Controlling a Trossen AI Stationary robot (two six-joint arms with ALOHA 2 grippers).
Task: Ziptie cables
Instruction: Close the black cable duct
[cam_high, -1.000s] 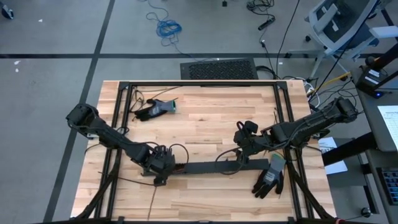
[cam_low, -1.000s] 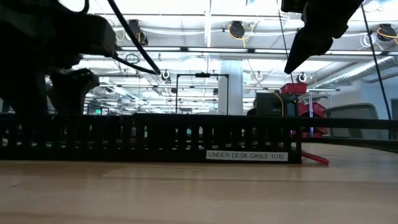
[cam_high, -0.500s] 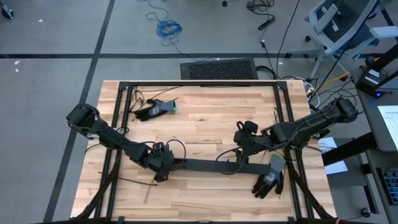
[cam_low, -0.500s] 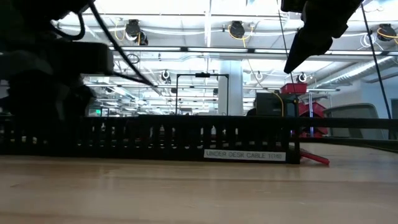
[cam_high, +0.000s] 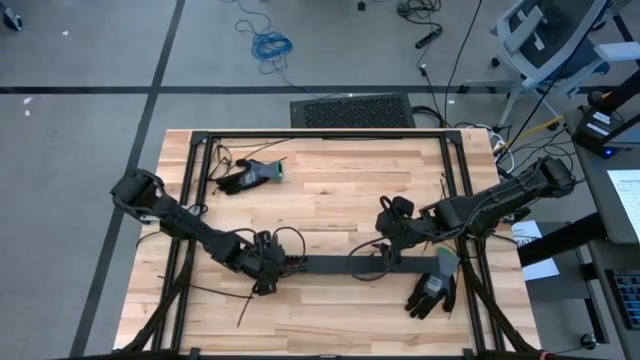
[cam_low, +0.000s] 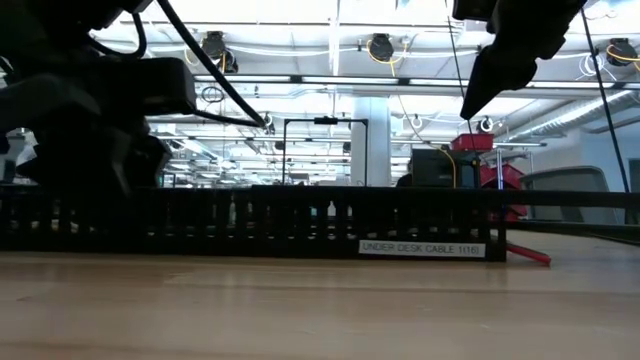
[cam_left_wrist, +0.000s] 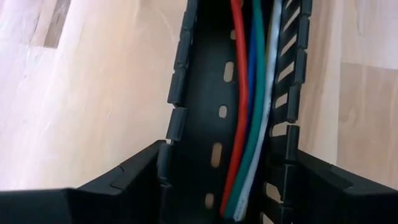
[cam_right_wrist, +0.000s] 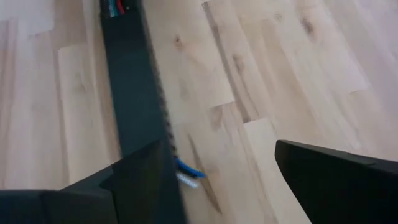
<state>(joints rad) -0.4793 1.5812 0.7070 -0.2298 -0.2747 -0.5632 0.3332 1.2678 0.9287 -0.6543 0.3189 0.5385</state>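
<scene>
The cables (cam_left_wrist: 245, 124), red, blue, green and white wires, lie lengthwise inside a black slotted cable tray (cam_high: 350, 265) that rests flat on the wooden table. My left gripper (cam_high: 270, 265) is down at the tray's left end, with one finger outside each wall. My right gripper (cam_high: 395, 230) hangs open above the tray's right part, clear of it. The right wrist view shows blue and white wire ends (cam_right_wrist: 186, 171) sticking out beside the tray (cam_right_wrist: 134, 93). My left gripper straddles the tray's left end from above, slanting down, fingers (cam_left_wrist: 124, 183) lying across the tray. One finger stands against the outside of each slotted wall (cam_left_wrist: 168, 134), with the wires between them. The tray's bottom stays on the table.
A black and grey glove (cam_high: 250, 175) lies at the far left and another (cam_high: 432, 290) at the near right. A thin black strip (cam_high: 245, 310) lies near the front edge. A black metal frame (cam_high: 320, 135) borders the table top.
My left gripper has come down and moved a little toward the table's right edge, onto the tray's left end. The tray has slid slightly toward the right edge, staying on the table.
</scene>
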